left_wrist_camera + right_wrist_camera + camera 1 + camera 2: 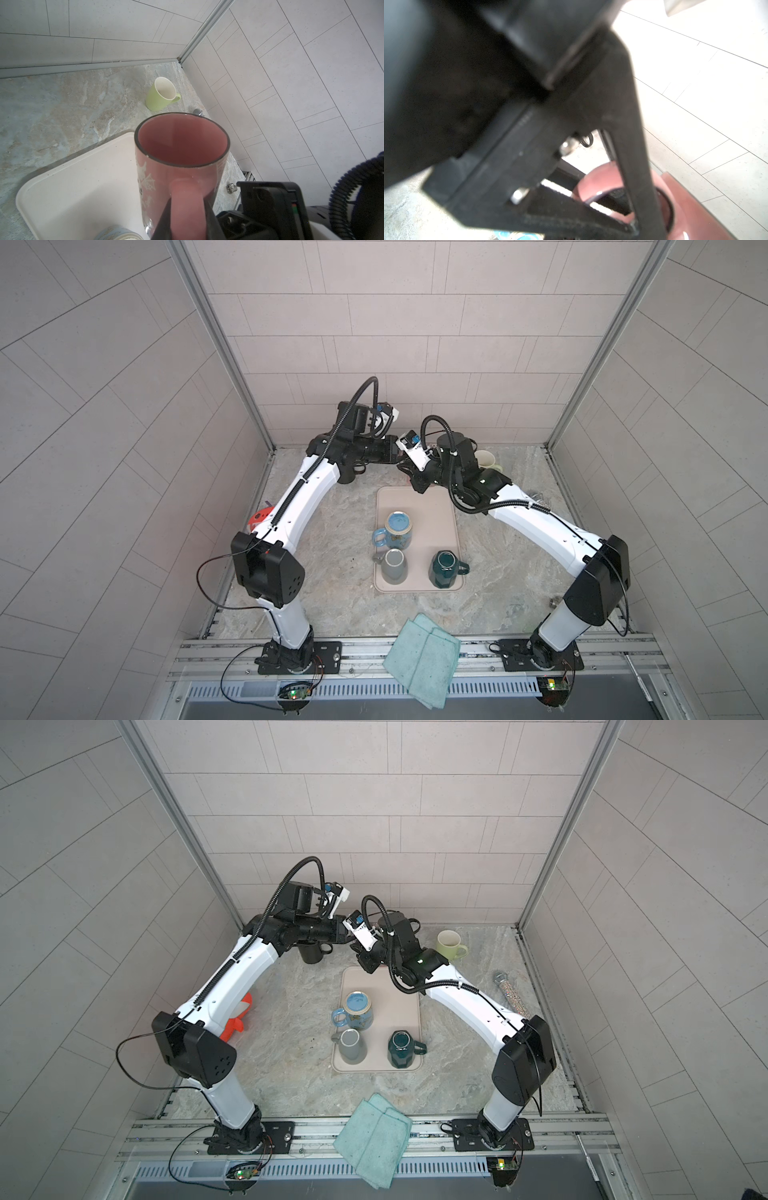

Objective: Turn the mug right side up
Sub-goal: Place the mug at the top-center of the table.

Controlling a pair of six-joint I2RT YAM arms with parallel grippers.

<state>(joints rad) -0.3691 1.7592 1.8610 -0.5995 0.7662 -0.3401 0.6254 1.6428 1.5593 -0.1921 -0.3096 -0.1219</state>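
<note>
Item 1, pink mug point(182, 145): mouth up, white print on the side, handle toward my L wrist cam. It sits over the far end of the tray point(62, 187); I can't tell whether its base touches. Both wrists hide it in the top views. L gripper point(187, 205): fingers point(162, 226) pressed on either side of the handle, which fills the narrow gap between them. R gripper point(636, 225): closed right down, tips meeting on the mug low by the handle; that pic is too blurred for me to say which part exactly. The arms reach in from opposite sides, wrists nearly touching above the tray's far edge. Item 2, tray: beige, mid counter point(340, 539), w/ three mugs on it: light blue mug point(397, 531), grey mug point(392, 568) just in front of it, dark green mug point(442, 570) beside the grey. Item 3, lime mug point(449, 944): upright on the counter, back R corner, well apart from the tray. Item 4, black mug point(309, 952): on the counter under the L arm, near the tray's far L corner. Item 5, teal cloth point(422, 659): folded, draped over the counter's front edge. Item 6, orange thing point(239, 1019): beside the L arm; can't ID.
</note>
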